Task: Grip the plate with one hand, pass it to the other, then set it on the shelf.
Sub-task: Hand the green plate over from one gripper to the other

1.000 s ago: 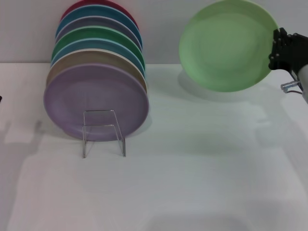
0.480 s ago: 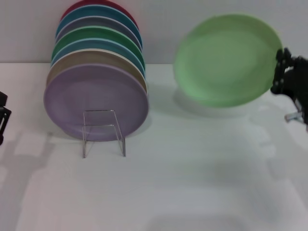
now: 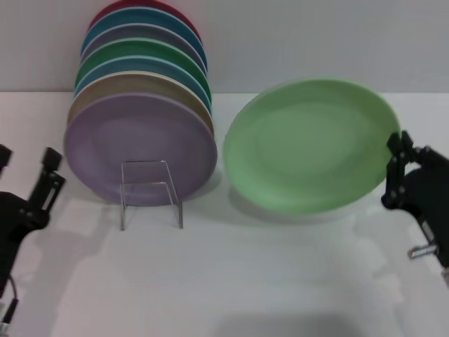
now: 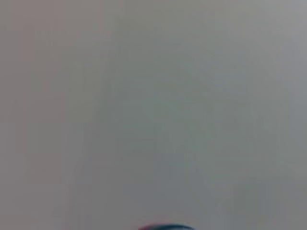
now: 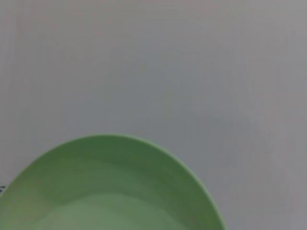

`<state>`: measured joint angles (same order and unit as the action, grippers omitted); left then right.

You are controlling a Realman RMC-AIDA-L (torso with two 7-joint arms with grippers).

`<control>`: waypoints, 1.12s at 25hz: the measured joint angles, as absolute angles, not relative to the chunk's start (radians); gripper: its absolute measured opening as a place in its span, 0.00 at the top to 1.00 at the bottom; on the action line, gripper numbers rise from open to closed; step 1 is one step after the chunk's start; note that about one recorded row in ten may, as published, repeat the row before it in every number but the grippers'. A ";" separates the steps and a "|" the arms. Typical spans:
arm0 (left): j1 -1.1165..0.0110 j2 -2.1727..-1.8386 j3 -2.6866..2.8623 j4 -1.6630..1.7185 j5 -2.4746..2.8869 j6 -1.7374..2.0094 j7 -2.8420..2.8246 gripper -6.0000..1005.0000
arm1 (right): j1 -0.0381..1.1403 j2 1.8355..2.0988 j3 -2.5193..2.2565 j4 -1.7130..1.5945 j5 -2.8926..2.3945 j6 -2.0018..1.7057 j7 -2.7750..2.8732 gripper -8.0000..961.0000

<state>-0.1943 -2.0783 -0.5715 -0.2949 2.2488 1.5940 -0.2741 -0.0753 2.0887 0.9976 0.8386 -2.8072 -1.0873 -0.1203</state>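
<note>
The light pastel-green plate (image 3: 309, 144) hangs tilted above the table at centre right, its face toward me. My right gripper (image 3: 395, 168) is shut on its right rim. The plate also fills the lower part of the right wrist view (image 5: 110, 196). The shelf (image 3: 150, 193), a small clear wire stand, is on the table at front left, to the left of the held plate. My left gripper (image 3: 27, 166) is open and empty at the far left, left of the shelf, fingers pointing up.
A stack of several coloured plates stands upright in a row at the shelf, with a lilac plate (image 3: 140, 149) in front. The top edge of a plate (image 4: 168, 226) shows in the left wrist view. The white table (image 3: 266, 274) spreads in front.
My right gripper has carried the green plate down and to the left, toward the table's middle. My left gripper has come further into view at the far left, open.
</note>
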 joint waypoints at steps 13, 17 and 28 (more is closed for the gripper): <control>-0.181 -2.078 -0.403 -0.328 2.248 1.574 -0.184 0.19 | -0.041 2.088 0.589 0.835 -2.340 -1.246 -0.477 0.96; -0.176 -2.079 -0.364 -0.337 2.248 1.573 -0.132 0.19 | -0.024 2.088 0.508 0.846 -2.235 -1.284 -0.570 0.96; -0.205 -2.077 -0.332 -0.337 2.249 1.522 -0.113 0.19 | 0.034 2.089 0.345 0.903 -2.038 -1.359 -0.840 0.96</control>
<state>-0.2046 -2.0770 -0.3318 -0.3371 2.2489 1.5224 -0.1127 0.0336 2.0888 0.3449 0.9030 -2.0375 -1.3586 -0.8398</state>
